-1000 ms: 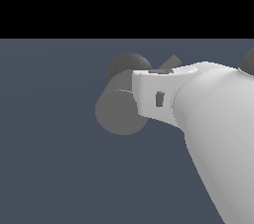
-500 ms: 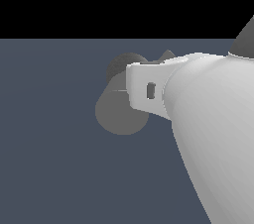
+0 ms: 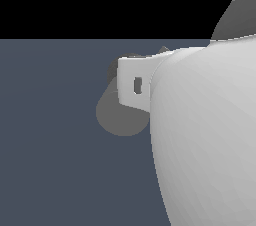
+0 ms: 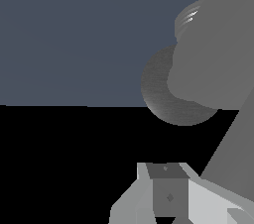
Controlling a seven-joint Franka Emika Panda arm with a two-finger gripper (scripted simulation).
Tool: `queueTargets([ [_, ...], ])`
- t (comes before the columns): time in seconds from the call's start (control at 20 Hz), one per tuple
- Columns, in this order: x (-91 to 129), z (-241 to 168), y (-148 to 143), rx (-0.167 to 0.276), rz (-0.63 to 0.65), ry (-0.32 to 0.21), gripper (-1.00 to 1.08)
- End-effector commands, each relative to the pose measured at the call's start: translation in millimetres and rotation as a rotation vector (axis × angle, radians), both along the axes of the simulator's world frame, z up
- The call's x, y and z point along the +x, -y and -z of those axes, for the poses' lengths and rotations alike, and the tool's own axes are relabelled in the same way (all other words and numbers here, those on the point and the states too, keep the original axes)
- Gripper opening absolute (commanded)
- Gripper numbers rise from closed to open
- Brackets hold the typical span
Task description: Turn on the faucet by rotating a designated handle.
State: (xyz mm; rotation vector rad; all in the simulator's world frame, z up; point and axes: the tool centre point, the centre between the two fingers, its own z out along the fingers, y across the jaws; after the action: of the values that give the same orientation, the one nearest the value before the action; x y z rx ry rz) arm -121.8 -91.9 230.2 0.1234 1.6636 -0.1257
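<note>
Gripper (image 3: 134,86) at faucet (image 3: 117,117) | faucet sits just off its tip, ext view's left | handle hidden behind arm, axis n/a | finger gap: can't tell | approach unconfirmed

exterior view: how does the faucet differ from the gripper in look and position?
Colour: the faucet is mid grey, the gripper white. Shape: the faucet shows a flat round end; the gripper is blocky with a dark slot. Layering: the gripper overlaps the faucet's upper part, nearer the camera. The faucet's end is a plain, unmarked surface.
</note>
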Motion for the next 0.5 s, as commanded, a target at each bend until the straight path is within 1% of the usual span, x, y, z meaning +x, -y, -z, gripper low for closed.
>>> queueTargets([
  [0.0, 8.7, -31.4, -31.4, -0.009, -0.056, 0.07, -1.0],
  [0.45, 11.9, -50.8, -56.9, -0.012, -0.068, 0.092, -1.0],
])
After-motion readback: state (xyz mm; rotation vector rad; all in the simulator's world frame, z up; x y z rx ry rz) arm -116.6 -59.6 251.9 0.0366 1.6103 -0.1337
